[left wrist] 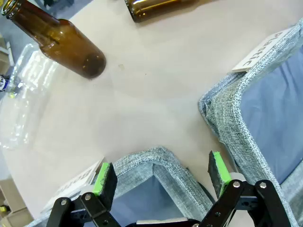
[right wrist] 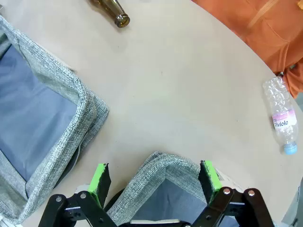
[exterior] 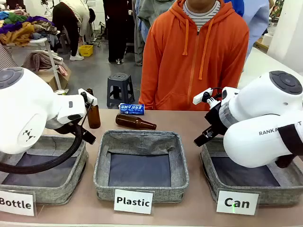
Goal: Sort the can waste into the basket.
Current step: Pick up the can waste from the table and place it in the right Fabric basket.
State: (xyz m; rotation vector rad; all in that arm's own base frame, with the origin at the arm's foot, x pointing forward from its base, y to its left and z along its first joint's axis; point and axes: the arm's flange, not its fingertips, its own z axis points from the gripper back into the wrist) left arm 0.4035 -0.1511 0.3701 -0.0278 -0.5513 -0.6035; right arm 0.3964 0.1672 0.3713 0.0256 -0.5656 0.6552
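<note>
**A:** Where is the can waste lying?

**B:** A blue can (exterior: 131, 109) is lying flat at the far edge of the tabletop (exterior: 189, 124), just to the left of the person. Its long axis is running side to side. A brown bottle (exterior: 136, 122) is lying just on the near side of it.

**A:** And the arms?

**B:** The left end effector (left wrist: 158, 163) is hovering over a corner of the Bottle basket (exterior: 61, 187), its fingers standing apart and holding nothing. The right end effector (right wrist: 153, 166) is doing the same over a corner of the Can basket (exterior: 272, 193).

**A:** Which one is sitting nearer?

**B:** The can is lying ahead of both and a little left of the middle, so I'm judging the left one slightly nearer. The right one would be reaching forward and across, but it is sitting beside the Can basket.
</note>
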